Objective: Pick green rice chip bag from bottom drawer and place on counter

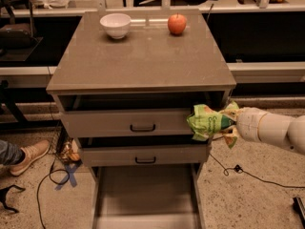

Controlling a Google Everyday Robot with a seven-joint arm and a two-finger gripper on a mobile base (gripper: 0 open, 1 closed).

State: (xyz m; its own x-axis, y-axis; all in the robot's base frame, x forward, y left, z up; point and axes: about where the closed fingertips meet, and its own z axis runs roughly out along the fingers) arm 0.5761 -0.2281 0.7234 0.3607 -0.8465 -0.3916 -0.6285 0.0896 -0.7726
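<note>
Grey tabletop (143, 56) holds white bowl (116, 24), red apple (177, 23). Down low, bottom drawer (145, 194) open. Claw (228, 126) at right, beside top drawer (126, 123), squeezing green chip bag (205, 123) in air.

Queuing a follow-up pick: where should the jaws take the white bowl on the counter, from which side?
Probably the near rim of the white bowl, from above, one jaw inside: it stands upright, mouth open, with free counter in front. The gripper is right of the cabinet, shut on the green rice chip bag.
</note>
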